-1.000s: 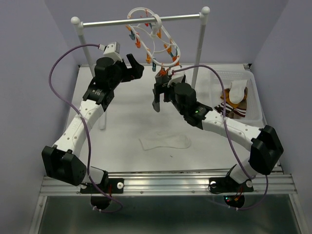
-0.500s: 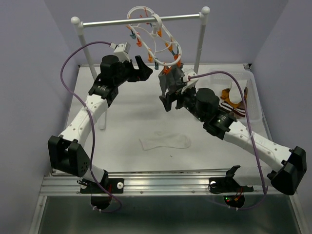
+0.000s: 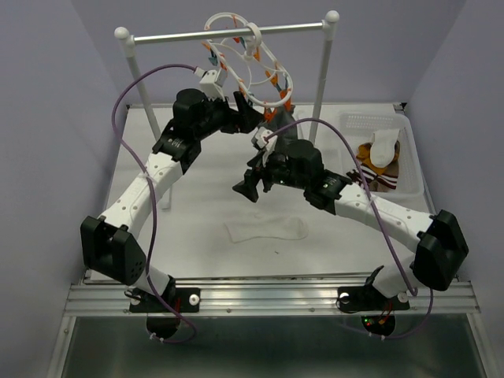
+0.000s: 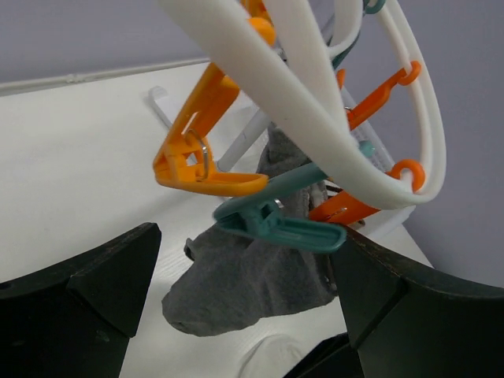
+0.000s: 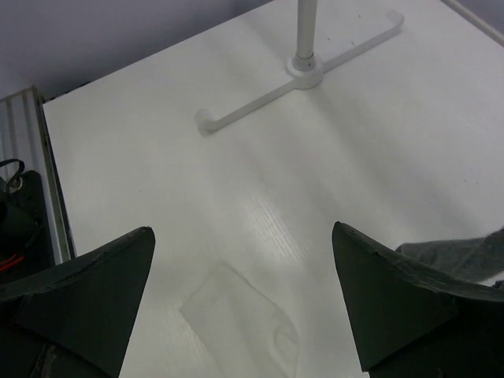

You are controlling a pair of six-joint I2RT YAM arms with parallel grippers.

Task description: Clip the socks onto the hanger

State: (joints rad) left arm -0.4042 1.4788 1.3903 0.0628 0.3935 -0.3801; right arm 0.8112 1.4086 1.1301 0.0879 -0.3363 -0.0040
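The white oval hanger [image 3: 246, 67] hangs by its hook from the metal rail, with orange and teal clips dangling. In the left wrist view an orange clip on the hanger's ring [image 4: 315, 102] pinches a grey sock [image 4: 252, 276], which hangs free; a teal clip is beside it. My left gripper [image 3: 249, 118] is open, its jaws on either side of that sock and clip [image 4: 244, 315]. My right gripper [image 3: 246, 187] is open and empty, well above the table [image 5: 244, 307]. A white sock [image 3: 266, 229] lies flat below it [image 5: 244, 327].
A white perforated basket [image 3: 411, 161] at the right holds a white sock [image 3: 384, 146] and a brown striped sock [image 3: 378, 179]. The metal rail stand [image 3: 181, 35] spans the back; its foot [image 5: 303, 67] lies on the table near the left post.
My right gripper has left the grey sock at the hanger and moved toward the front of the table. My left gripper has moved right, up to the hanger's lower clips.
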